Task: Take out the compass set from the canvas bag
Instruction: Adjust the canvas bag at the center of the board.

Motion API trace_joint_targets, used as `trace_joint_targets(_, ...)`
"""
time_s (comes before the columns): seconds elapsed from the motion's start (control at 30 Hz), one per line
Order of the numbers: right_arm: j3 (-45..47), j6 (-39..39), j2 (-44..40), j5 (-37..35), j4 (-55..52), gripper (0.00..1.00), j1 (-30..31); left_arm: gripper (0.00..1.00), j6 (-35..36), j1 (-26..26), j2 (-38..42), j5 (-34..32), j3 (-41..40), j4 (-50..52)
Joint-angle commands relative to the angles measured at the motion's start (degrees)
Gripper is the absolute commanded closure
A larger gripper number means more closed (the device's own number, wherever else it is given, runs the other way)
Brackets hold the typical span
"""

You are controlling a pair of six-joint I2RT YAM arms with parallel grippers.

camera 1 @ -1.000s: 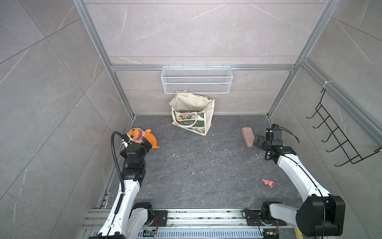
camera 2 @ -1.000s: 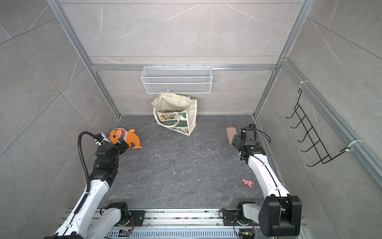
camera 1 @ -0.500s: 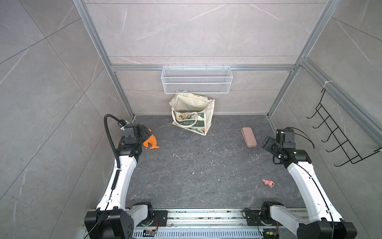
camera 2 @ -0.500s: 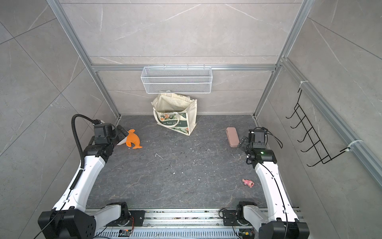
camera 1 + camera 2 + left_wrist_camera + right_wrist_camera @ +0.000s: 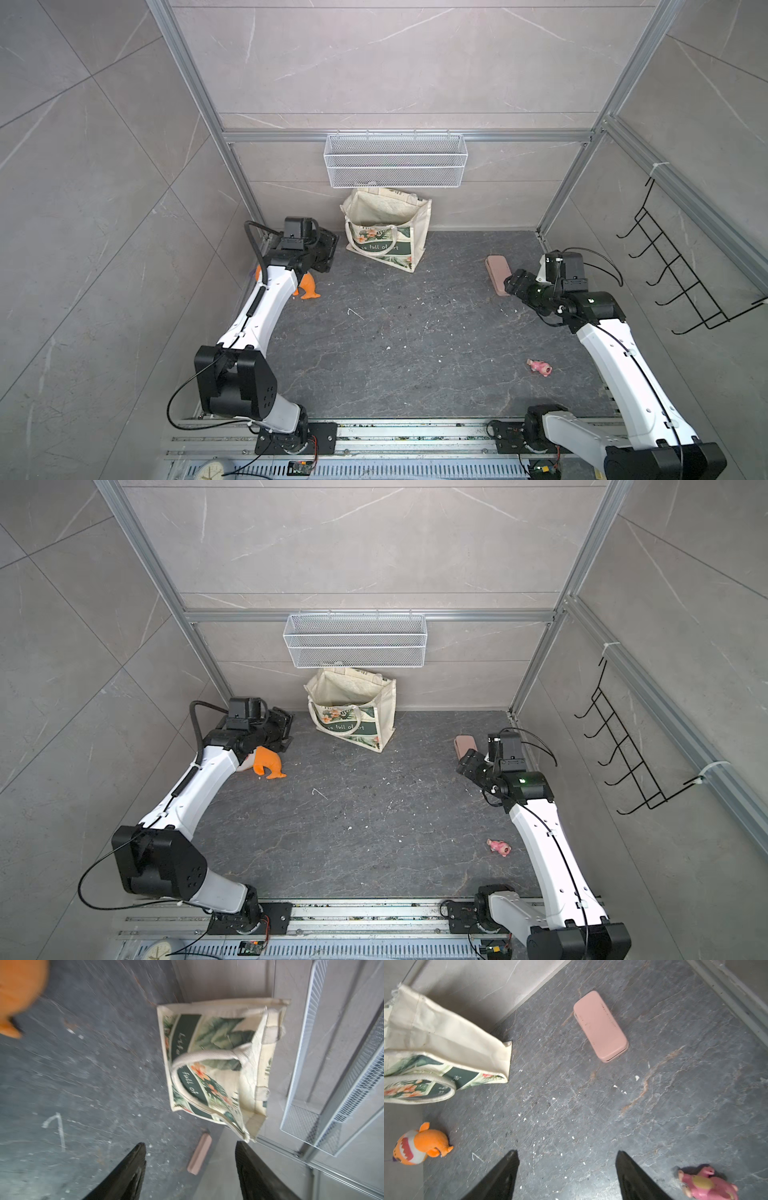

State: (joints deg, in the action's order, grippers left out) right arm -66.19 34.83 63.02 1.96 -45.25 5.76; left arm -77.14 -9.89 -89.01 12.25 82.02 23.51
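Observation:
The canvas bag (image 5: 386, 232) (image 5: 353, 712) stands upright and open against the back wall, its floral panel facing forward. The compass set, a flat pink case (image 5: 497, 269) (image 5: 464, 744) (image 5: 600, 1025), lies on the dark floor outside the bag, to its right. My left gripper (image 5: 328, 253) (image 5: 190, 1145) hovers just left of the bag (image 5: 218, 1064), open and empty. My right gripper (image 5: 510, 284) (image 5: 566, 1152) sits just in front of the pink case, open and holding nothing.
An orange plush toy (image 5: 307, 286) (image 5: 421, 1145) lies under the left arm near the left wall. A small pink toy (image 5: 540, 368) (image 5: 708, 1185) rests front right. A white wire basket (image 5: 395, 166) hangs above the bag. A black hook rack (image 5: 673, 270) is on the right wall.
The left gripper left the orange plush and swung back toward the bag. The right gripper rose a little near the pink case. Both pairs of jaws narrowed a little.

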Motion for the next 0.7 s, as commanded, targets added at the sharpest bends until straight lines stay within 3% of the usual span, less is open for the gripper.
trace_joint_targets(0.0, -2.7, 2.0, 0.2, -2.9, -3.1, 0.23, 4.0, 0.29, -11.0, -2.6, -4.7, 2.2, 4.2, -5.8)
trace_joint_targets(0.23, -3.7, 3.5, 0.2, -6.9, -5.0, 0.22, 9.2, 0.28, -15.0, -4.9, -17.1, 2.4, 17.2, -4.2)
trace_joint_targets(0.47, -3.6, 3.7, -0.1, -8.5, -6.1, 0.20, 10.2, 0.28, -15.7, -5.1, -26.5, 0.8, 28.5, -1.3)
trace_joint_targets(0.67, -3.5, 4.0, 0.4, -8.9, -6.0, 0.21, 10.2, 0.33, -16.1, -5.5, -32.7, 3.5, 35.1, 1.5)
